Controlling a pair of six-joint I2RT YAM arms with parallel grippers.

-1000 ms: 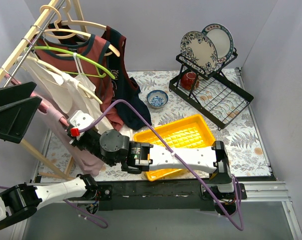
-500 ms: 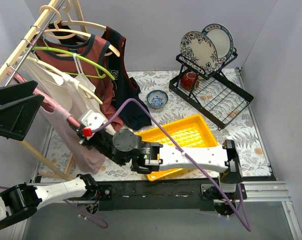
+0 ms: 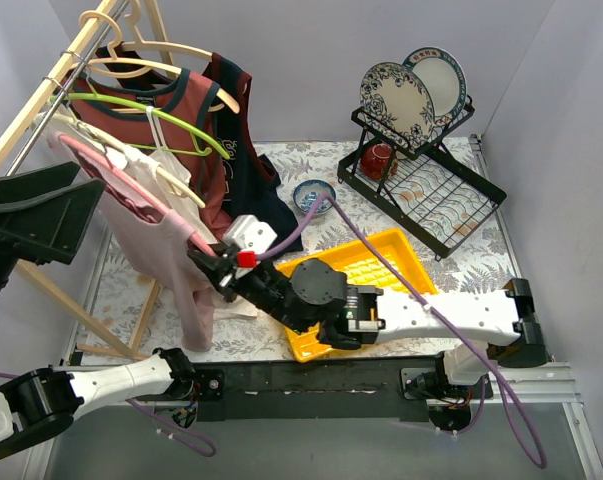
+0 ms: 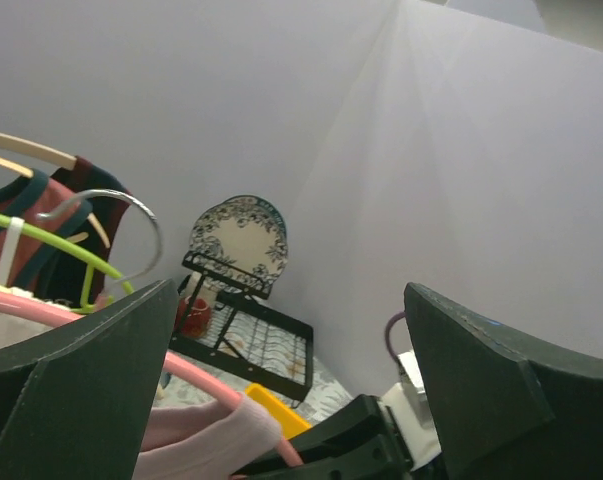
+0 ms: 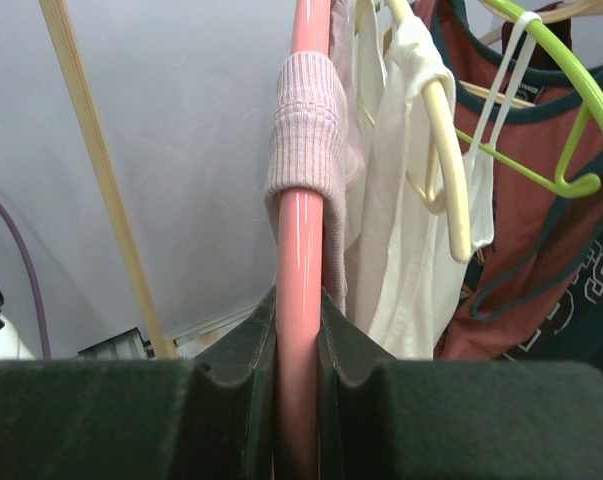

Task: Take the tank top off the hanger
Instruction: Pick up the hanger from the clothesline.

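A pink tank top [image 3: 166, 255] hangs on a pink hanger [image 3: 131, 185] at the left, in front of the wooden rack. My right gripper [image 3: 206, 263] is shut on the hanger's lower end. In the right wrist view the pink hanger [image 5: 299, 240] sits clamped between my right gripper's [image 5: 299, 305] jaws, with the top's ribbed strap [image 5: 306, 120] over it just above. My left gripper [image 3: 86, 180] is open and empty beside the hanger's upper part. In the left wrist view the hanger [image 4: 196, 375] and the top [image 4: 216, 435] pass between the spread left gripper [image 4: 291, 300].
A white top on a cream hanger [image 5: 446, 150], a green hanger [image 3: 151, 110] and maroon and navy tank tops [image 3: 231, 150] hang on the wooden rack [image 3: 41, 95]. A yellow tray [image 3: 381, 265], a small blue bowl [image 3: 313, 196] and a dish rack [image 3: 421, 185] with plates stand to the right.
My right gripper has moved right, still shut on the pink hanger's end. The hanger and pink top swung right with it. The left gripper barely moved.
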